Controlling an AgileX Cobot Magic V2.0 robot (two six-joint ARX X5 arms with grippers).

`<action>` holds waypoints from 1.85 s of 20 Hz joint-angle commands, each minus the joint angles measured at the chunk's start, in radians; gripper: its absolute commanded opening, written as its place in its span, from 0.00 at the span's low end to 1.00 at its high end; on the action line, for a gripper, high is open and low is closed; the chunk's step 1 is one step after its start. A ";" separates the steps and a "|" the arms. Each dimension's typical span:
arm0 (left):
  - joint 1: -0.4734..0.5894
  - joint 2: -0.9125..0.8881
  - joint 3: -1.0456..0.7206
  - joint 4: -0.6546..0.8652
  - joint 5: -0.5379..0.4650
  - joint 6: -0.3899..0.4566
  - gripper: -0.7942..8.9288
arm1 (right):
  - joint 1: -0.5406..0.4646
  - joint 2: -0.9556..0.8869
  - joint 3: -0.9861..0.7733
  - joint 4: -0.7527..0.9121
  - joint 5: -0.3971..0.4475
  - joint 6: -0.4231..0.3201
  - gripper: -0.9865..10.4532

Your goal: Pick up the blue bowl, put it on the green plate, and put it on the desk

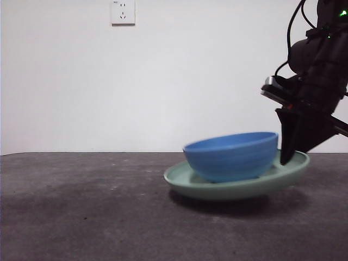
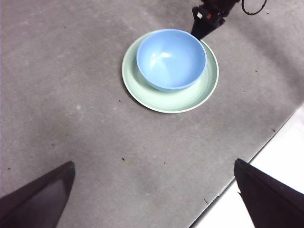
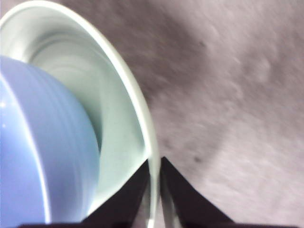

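— Behind everything, what is filling the room?

— One white wall (image 1: 163, 81) is running across the whole back of the front view, carrying one white socket plate (image 1: 123, 12) high up. Below it one dark grey, speckled worktop (image 1: 81, 206) is stretching from side to side, and in the left wrist view a pale strip is showing past its edge at one corner.

— And the arm?

— One big dark arm (image 1: 318, 60) is coming down from the upper right of the front view, cut off by the picture's edge. Its right hand (image 3: 154, 175) is pinching the rim of the green plate (image 1: 239, 187): in the right wrist view the two jaws are standing almost together, one on each side of the rim. The left hand (image 2: 152, 194) is hanging well apart from the dishes, spread wide and gripping nothing; only its two dark jaw tips are showing.

— How are the dishes lying?

— One plate, one blue bowl (image 1: 232, 155). The bowl is sitting inside the plate, toward the side nearest the right hand. The plate is tilting, its gripped side raised and its far side low by the worktop; whether that low edge is touching I cannot tell. The right wrist view is blurring, and the bowl is cut off there.
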 commanded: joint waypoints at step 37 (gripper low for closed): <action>-0.005 0.006 0.010 -0.019 -0.002 0.001 0.76 | 0.299 0.118 0.031 0.177 0.040 0.156 0.38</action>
